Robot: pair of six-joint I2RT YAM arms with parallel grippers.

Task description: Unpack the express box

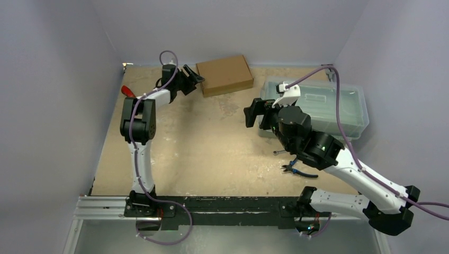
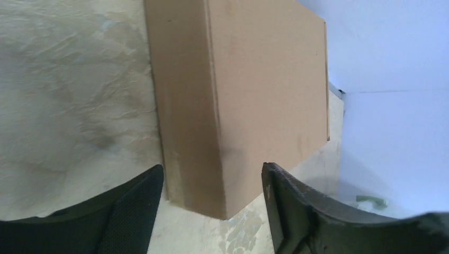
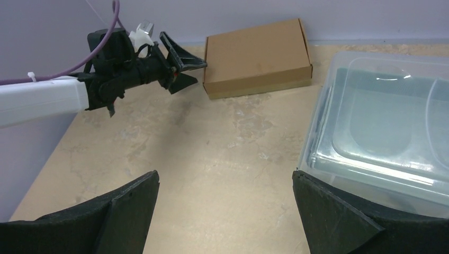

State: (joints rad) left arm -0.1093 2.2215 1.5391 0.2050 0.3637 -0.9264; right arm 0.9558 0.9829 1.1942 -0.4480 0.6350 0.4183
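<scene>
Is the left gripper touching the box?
Cannot tell: in the left wrist view the open fingers flank the box corner, but neither contact nor gap shows plainly.

express box (image 2: 249,95) cropped above, red object (image 1: 125,90) unidentifiable

So the express box (image 1: 225,74) is a plain brown cardboard mailer, flat and rectangular, with no print or label I can make out on top. It's shut, lid down flush, lying flat on the table (image 1: 212,148) in the upper middle of the top view, close to the back wall (image 1: 227,26). It sits a bit skewed, right end higher in the frame than the left. In the left wrist view one corner and a low side wall fill the middle.
</scene>
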